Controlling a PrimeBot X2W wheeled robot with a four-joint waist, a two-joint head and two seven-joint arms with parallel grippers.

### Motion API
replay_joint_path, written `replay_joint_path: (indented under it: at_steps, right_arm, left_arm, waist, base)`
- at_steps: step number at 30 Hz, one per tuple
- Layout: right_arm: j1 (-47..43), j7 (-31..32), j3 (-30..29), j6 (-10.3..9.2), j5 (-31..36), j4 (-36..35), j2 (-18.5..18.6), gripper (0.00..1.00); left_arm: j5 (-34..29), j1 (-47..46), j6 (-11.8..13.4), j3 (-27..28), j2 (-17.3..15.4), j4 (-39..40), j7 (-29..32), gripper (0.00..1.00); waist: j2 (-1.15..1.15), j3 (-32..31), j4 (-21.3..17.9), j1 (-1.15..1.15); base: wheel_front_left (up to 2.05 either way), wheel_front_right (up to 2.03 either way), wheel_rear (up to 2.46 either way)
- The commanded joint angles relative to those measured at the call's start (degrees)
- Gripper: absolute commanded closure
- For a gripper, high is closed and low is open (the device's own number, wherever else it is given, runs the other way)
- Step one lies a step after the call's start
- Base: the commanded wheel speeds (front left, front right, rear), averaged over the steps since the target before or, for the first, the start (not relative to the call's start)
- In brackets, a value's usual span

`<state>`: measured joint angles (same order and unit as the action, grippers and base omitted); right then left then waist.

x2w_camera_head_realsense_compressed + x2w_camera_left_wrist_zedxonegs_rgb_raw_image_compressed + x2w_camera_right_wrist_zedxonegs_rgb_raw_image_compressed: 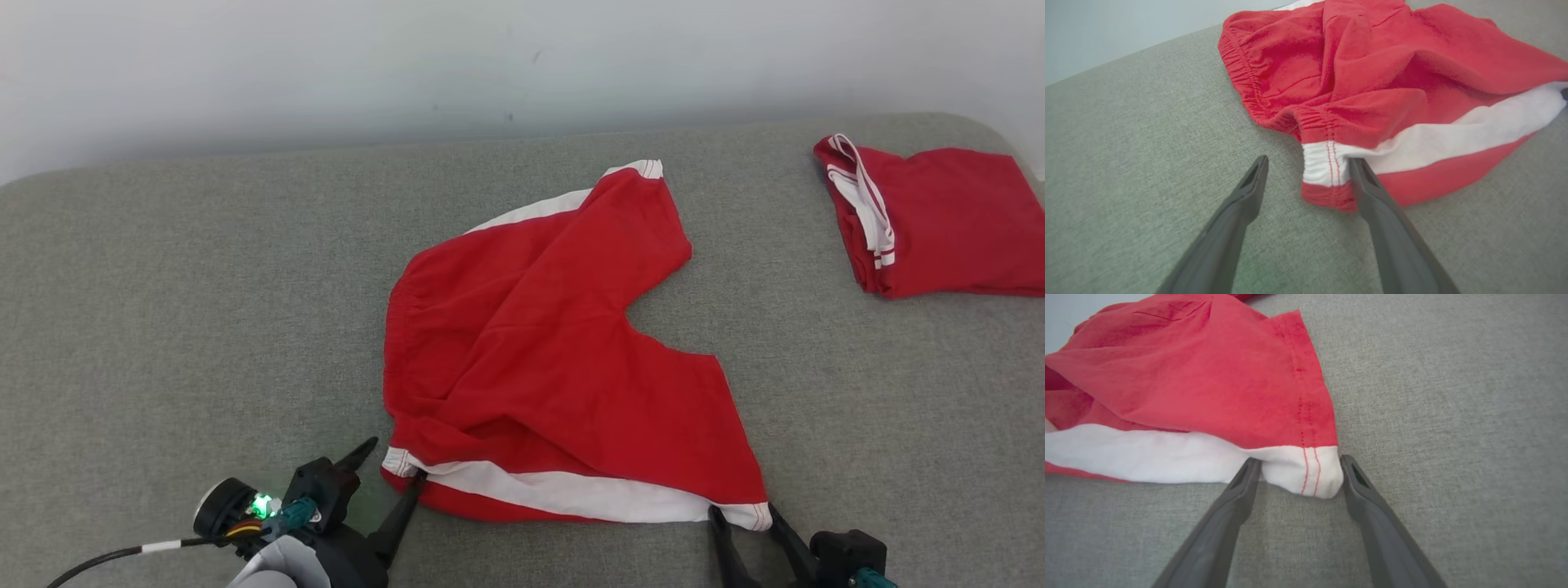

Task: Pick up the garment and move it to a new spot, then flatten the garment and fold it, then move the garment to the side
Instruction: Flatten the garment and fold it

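A red garment (531, 351) (1372, 81) (1188, 384) with a white side stripe (571, 494) lies spread and rumpled in the middle of a grey fabric surface (163, 327), its striped edge nearest the robot. The left gripper (397, 459) (1308, 161) stands wide open at the gathered waistband corner, which sits between its fingers, ungripped. The right gripper (743, 510) (1299, 459), equally wide open, brackets the white hem corner at the stripe's other end and clasps nothing. A folded red cloth (939, 216) rests well apart at the surface's far right, near the pale wall (408, 65).
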<state>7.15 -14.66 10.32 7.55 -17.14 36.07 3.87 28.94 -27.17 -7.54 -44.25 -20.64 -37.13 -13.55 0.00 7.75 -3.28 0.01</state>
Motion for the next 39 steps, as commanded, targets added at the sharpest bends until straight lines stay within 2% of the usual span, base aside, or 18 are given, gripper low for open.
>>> replay_joint_path:
  at_steps: [1, 2, 3, 4, 5, 10, 16, 23, 27, 31, 39]
  right_arm:
    - [0.4, 0.1, 0.4, -0.17, -0.4, 1.2, -0.1, 0.0]
    - [0.9, 0.1, 0.7, -0.17, -0.6, 2.0, -0.1, 0.25]
    - [1.4, 0.1, 1.0, -0.17, -0.8, 2.7, -0.2, 0.61]
    - [1.8, 0.1, 1.3, -0.17, -1.1, 3.3, -0.2, 0.82]
    - [2.1, 0.0, 1.5, -0.17, -1.3, 3.9, -0.2, 1.0]
    - [2.8, -0.3, 2.0, -0.17, -1.9, 3.7, 0.0, 1.0]
    - [1.4, -0.5, 1.1, -0.17, -2.1, -4.3, 2.1, 1.0]
    - [6.9, 0.8, 2.3, -0.17, -2.7, -11.1, 5.2, 1.0]
    - [15.0, 3.5, 3.3, -0.17, -4.1, -13.9, 7.1, 1.0]
    - [26.7, 7.2, 3.6, -0.17, -6.3, -14.2, 8.8, 1.0]
    - [55.3, 14.4, 3.6, -0.17, -11.7, -8.4, 9.7, 1.0]
  left_arm:
    - [0.7, -0.9, 0.1, -1.0, -0.2, -0.3, 0.0, 0.0]
    - [1.5, -1.5, 0.1, -1.7, -0.5, -0.6, -0.1, 0.21]
    - [2.4, -1.7, 0.1, -2.3, -0.4, -0.8, -0.2, 0.52]
    - [3.0, -2.0, 0.1, -3.0, -0.3, -1.1, -0.3, 0.92]
    - [3.7, -2.3, 0.1, -3.7, -0.4, -1.4, -0.4, 1.0]
    - [5.0, -2.7, 0.1, -5.7, -0.6, -0.8, -1.3, 1.0]
    - [4.7, -1.3, 0.1, -3.9, -1.9, 3.8, -1.7, 1.0]
    - [4.7, -5.0, 0.2, -0.3, -3.8, 10.7, -1.6, 1.0]
    - [4.0, -11.9, 0.2, 0.5, -5.2, 13.4, 0.6, 1.0]
    - [5.9, -23.1, 0.2, 0.5, -6.3, 15.7, 4.3, 1.0]
    - [12.4, -48.8, 0.2, 0.3, -5.7, 11.2, 8.5, 1.0]
  waist:
    - [0.0, 0.2, -0.3, -0.01]
    - [0.0, 0.3, -0.4, -0.01]
    - [0.0, 0.4, -0.4, -0.01]
    - [0.0, 0.4, -0.5, -0.01]
    - [0.0, 0.4, -0.5, -0.01]
    - [0.0, -0.4, 0.0, -0.01]
    - [0.0, -1.6, 0.7, -0.01]
    - [0.0, -1.0, 0.9, -0.01]
    - [0.0, 1.8, 1.1, -0.01]
    - [0.0, 7.1, 1.7, -0.01]
    - [0.0, 18.4, 2.7, -0.01]
  base:
    - [0.0, 0.0, 0.0]
    - [0.0, 0.0, 0.0]
    - [0.0, 0.0, 0.0]
    - [0.0, 0.0, 0.0]
    - [0.0, 0.0, 0.0]
    - [0.0, 0.0, 0.0]
    - [0.0, 0.0, 0.0]
    - [0.0, 0.0, 0.0]
    - [0.0, 0.0, 0.0]
    - [0.0, 0.0, 0.0]
    - [0.0, 0.0, 0.0]
